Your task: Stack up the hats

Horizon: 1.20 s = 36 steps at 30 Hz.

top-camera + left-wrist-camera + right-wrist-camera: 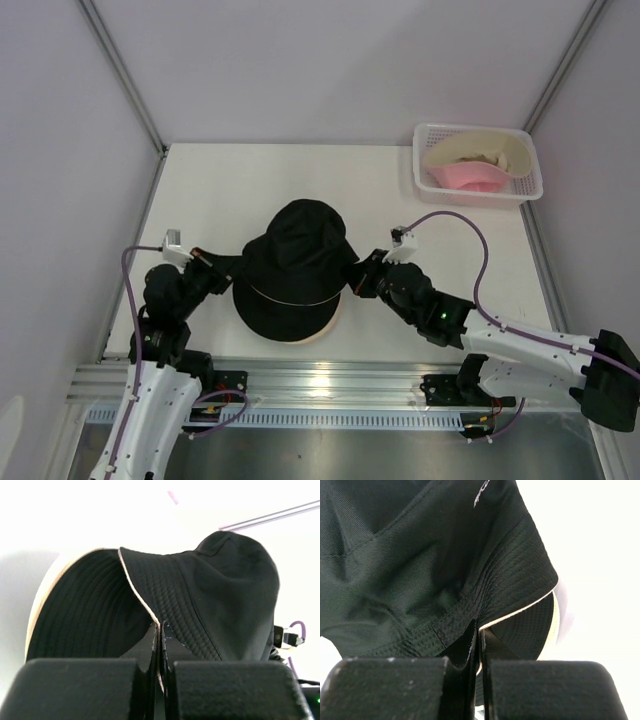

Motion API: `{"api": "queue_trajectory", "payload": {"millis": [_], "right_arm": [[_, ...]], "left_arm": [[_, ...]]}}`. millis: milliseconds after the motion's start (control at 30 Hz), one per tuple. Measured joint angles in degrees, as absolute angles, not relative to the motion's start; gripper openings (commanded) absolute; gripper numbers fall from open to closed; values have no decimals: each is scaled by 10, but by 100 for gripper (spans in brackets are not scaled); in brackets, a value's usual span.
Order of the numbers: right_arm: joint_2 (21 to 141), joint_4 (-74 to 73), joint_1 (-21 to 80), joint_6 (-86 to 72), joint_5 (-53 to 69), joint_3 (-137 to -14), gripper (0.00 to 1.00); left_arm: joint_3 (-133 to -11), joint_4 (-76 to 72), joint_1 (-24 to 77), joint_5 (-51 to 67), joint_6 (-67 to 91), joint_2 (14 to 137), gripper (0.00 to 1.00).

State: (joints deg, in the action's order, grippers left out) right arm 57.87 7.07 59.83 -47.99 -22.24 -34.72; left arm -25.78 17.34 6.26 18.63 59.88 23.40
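Observation:
A black bucket hat (298, 250) with a thin cream rim is held up over the table. My left gripper (226, 268) is shut on the hat's left brim (150, 611). My right gripper (356, 274) is shut on its right brim (505, 600). The hat's ribbed brim shows in the left wrist view (80, 615) and the right wrist view (530, 630). A pink hat (466, 177) and a tan hat (480, 150) lie in the white basket (528, 188).
The white lattice basket stands at the table's far right corner. Metal frame posts (122, 70) rise at the back left and back right. A grooved rail (330, 385) runs along the near edge by the arm bases.

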Motion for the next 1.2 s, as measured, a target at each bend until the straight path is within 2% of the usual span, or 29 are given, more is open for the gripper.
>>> {"api": "queue_trajectory", "payload": {"millis": [167,433,633,767,1033,1200], "right_arm": [[596,97,599,-454,-227,-347,0],[636,190,618,-408,-253,-319,0],[675,242,628,-356,-285,-316,0],[695,263,609,-306,-288,-327,0],[757,277,467,-238,-204,-406,0],[785,270,452,-209,-162,-455,0]], "left_arm": [[-227,108,63,170,569,205,1],[-74,-140,105,148,574,192,1],[-49,-229,142,97,548,205,1],[-55,-307,146,77,525,291,1],[-130,-487,149,77,524,558,1],[-170,-532,149,79,526,629,1]]}}
